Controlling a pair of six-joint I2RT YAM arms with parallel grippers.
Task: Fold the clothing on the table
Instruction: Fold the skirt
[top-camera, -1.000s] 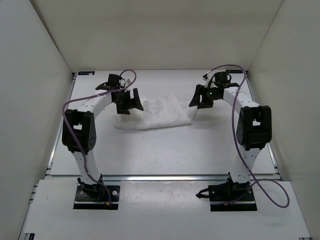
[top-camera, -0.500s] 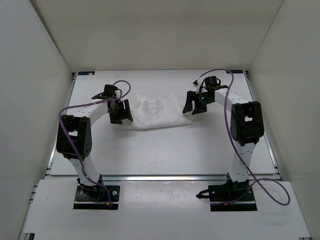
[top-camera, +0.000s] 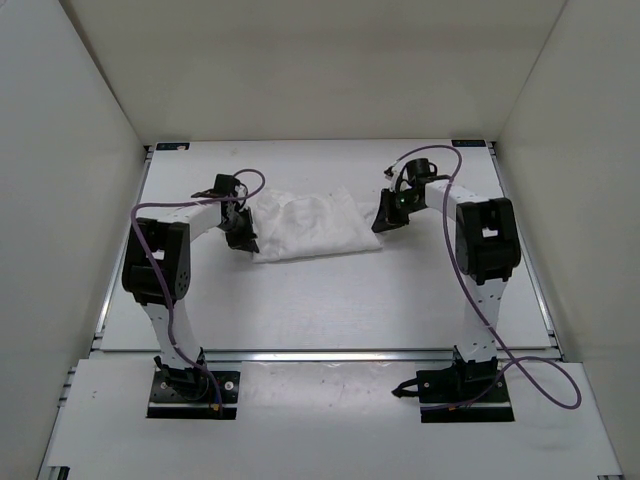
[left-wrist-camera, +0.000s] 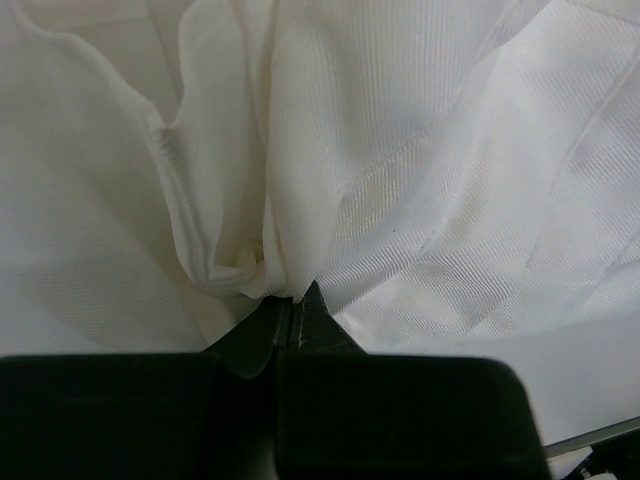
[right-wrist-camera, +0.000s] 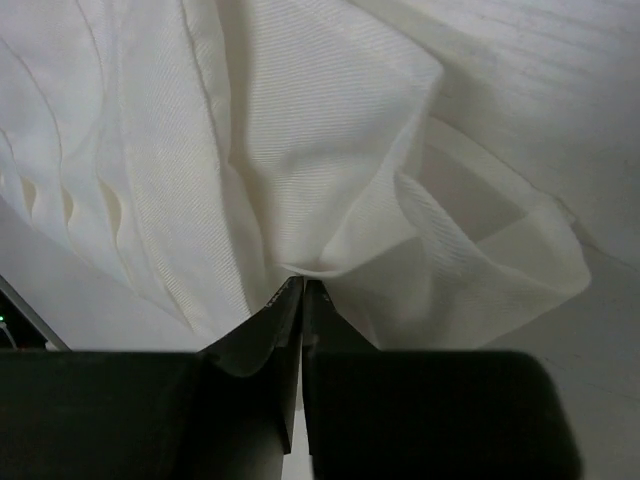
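Observation:
The clothing (top-camera: 312, 224) is a white, wrinkled garment lying bunched on the table (top-camera: 320, 295), at its far middle. My left gripper (top-camera: 244, 236) sits at the garment's left edge, shut on a pinched fold of the clothing (left-wrist-camera: 300, 170); in the left wrist view the left gripper (left-wrist-camera: 290, 300) has its tips together with fabric gathered at them. At the garment's right edge my right gripper (top-camera: 384, 217) is likewise shut on the clothing (right-wrist-camera: 300, 150). The right wrist view has the right gripper (right-wrist-camera: 302, 285) with cloth bunched at its closed tips.
White walls enclose the table on three sides. A metal rail (top-camera: 330, 354) runs across the near side in front of both arm bases. Purple cables (top-camera: 530, 375) loop off each arm. Small black brackets (top-camera: 170, 146) mark the far corners.
Both grippers came down onto the garment's left and right edges and went from open to shut on the fabric. The clothing's left edge has been drawn slightly inward.

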